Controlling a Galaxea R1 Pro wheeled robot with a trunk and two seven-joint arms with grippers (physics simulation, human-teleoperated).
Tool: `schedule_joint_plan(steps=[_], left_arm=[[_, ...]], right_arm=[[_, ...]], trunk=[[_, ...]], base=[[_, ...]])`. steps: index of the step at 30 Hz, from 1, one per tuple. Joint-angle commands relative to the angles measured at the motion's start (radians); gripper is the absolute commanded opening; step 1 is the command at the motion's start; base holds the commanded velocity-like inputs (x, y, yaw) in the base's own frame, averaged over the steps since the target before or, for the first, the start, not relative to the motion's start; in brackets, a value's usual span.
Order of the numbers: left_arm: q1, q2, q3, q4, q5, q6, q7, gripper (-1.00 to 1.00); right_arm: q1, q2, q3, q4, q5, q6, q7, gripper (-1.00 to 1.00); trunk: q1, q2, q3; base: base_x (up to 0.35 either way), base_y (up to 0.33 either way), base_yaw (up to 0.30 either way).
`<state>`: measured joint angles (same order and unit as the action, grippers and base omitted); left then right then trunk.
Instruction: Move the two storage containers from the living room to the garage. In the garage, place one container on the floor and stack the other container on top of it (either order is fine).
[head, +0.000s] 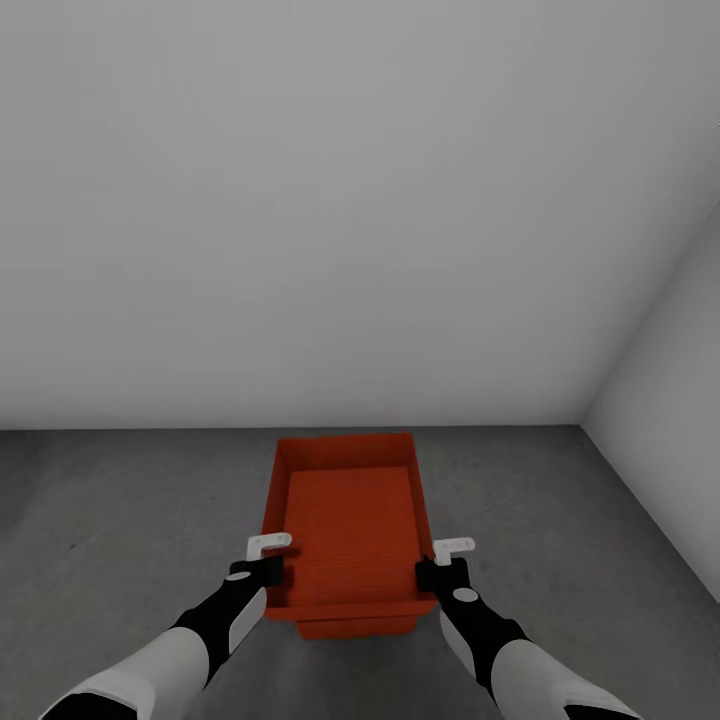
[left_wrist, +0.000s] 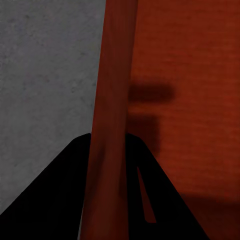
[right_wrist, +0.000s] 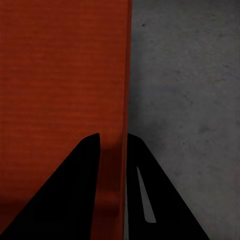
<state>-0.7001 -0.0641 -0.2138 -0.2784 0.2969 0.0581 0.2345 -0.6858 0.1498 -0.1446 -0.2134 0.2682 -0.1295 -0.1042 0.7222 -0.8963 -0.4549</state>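
Note:
An orange-red storage container (head: 350, 525), open-topped and empty, sits in front of me over the dark grey concrete floor (head: 120, 520) of the garage. My left gripper (head: 268, 570) is shut on its left wall near the front corner. My right gripper (head: 440, 573) is shut on its right wall opposite. In the left wrist view the wall (left_wrist: 112, 100) runs between the left gripper's (left_wrist: 107, 137) black fingers. In the right wrist view the rim (right_wrist: 122, 75) passes between the right gripper's (right_wrist: 114, 135) fingers. A narrower orange-red part (head: 358, 628) shows under the near rim; whether the container rests on the floor is unclear.
A plain white wall (head: 300, 200) stands just behind the container. A second white wall (head: 670, 400) meets it at a corner on the right. Bare concrete stretches out to the left and right of the container.

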Motion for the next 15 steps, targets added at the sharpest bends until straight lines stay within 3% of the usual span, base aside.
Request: schedule_joint_plan(steps=[1, 15], left_arm=[[-0.001, 0.0, 0.027, -0.015, 0.016, -0.047, 0.014, -1.0], [-0.001, -0.001, 0.027, -0.014, 0.016, -0.047, 0.014, -1.0]], right_arm=[[0.0, 0.014, -0.028, 0.003, 0.006, -0.003, 0.0, -1.0], [0.0, 0.014, -0.029, 0.003, 0.006, -0.003, 0.0, -1.0]], trunk=[[0.0, -0.001, -0.001], [0.0, -0.001, -0.011]], base=[[0.0, 0.0, 0.0], [0.0, 0.0, 0.0]])
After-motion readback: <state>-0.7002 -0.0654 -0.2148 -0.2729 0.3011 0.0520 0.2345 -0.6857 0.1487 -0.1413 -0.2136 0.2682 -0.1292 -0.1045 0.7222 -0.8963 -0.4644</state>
